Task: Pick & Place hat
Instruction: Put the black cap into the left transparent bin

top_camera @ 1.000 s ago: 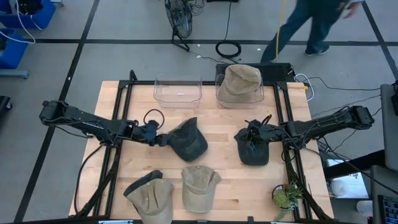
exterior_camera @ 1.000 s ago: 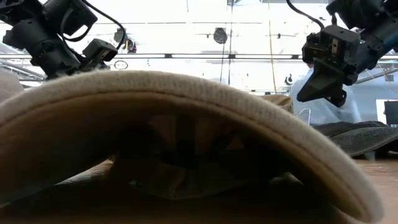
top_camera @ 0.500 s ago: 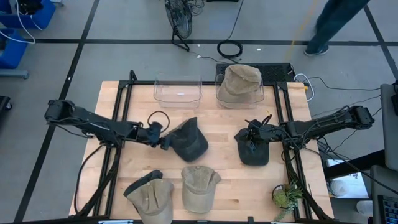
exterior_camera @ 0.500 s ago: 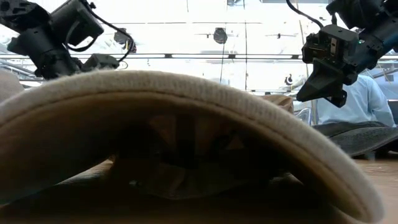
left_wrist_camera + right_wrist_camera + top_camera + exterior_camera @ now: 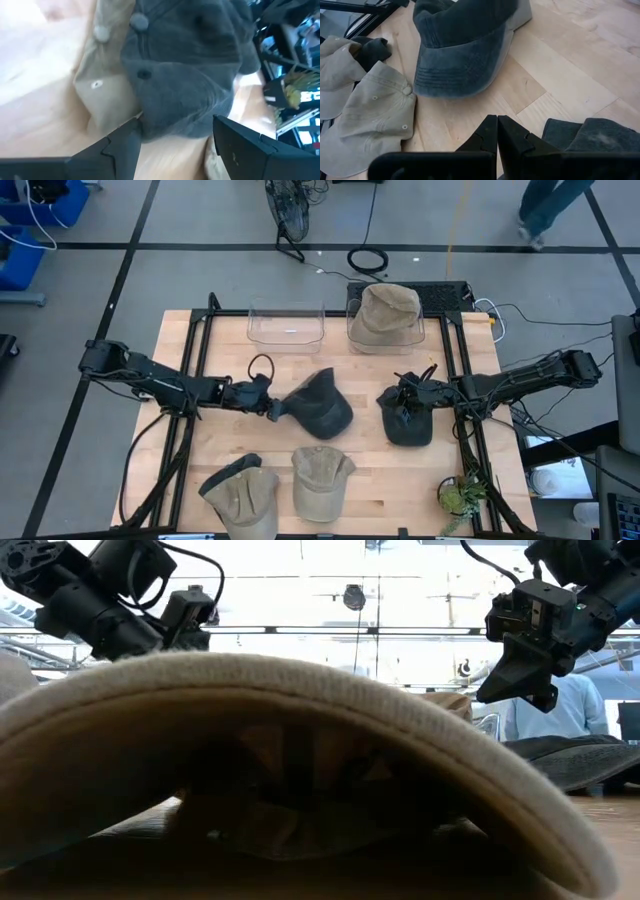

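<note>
bare wood point(image 5: 365, 470) between caps, khaki cap point(image 5: 320, 480) and dark cap point(image 5: 406, 423) flanking

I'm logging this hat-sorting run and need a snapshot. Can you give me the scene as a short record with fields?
left end effector: part open at the edge of the dark cap at mid-table
right end effector: shut, above a second dark hat
tan hats: two at the table's near edge
bins: empty clear bin; the bin beside it holds a tan hat
plant: near right corner
</note>
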{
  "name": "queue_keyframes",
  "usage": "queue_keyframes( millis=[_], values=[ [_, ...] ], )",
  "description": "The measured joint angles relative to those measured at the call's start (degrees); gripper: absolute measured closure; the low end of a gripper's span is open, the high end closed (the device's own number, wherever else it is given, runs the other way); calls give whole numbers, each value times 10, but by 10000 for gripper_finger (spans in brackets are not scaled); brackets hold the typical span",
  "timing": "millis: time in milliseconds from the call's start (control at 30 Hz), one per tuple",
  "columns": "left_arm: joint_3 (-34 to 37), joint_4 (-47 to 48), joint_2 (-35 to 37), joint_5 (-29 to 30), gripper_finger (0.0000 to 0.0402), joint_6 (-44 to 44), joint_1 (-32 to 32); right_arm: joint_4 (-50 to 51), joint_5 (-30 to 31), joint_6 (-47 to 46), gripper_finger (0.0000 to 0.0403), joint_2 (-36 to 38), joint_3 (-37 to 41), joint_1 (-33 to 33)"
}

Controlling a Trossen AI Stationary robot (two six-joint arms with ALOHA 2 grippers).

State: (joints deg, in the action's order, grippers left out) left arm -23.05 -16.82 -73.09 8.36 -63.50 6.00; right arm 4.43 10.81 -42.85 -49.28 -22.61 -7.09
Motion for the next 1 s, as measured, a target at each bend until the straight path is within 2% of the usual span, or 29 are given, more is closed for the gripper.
queue_keyframes(
  millis=[267,367,567,800,1000],
  values=[
    [0,-15,0,33,158,0,-1,0,0,2,403,0,0,0],
    [0,-17,-14,33,170,-4,-4,0,-1,3,403,0,0,0],
    [-1,-58,-68,-9,263,-33,-4,0,0,6,403,0,0,0],
    [-1,-158,-94,-9,383,-19,-12,1,14,6,403,0,0,0],
    [-1,-213,-69,-9,396,21,-30,1,14,6,403,0,0,0]
  ],
)
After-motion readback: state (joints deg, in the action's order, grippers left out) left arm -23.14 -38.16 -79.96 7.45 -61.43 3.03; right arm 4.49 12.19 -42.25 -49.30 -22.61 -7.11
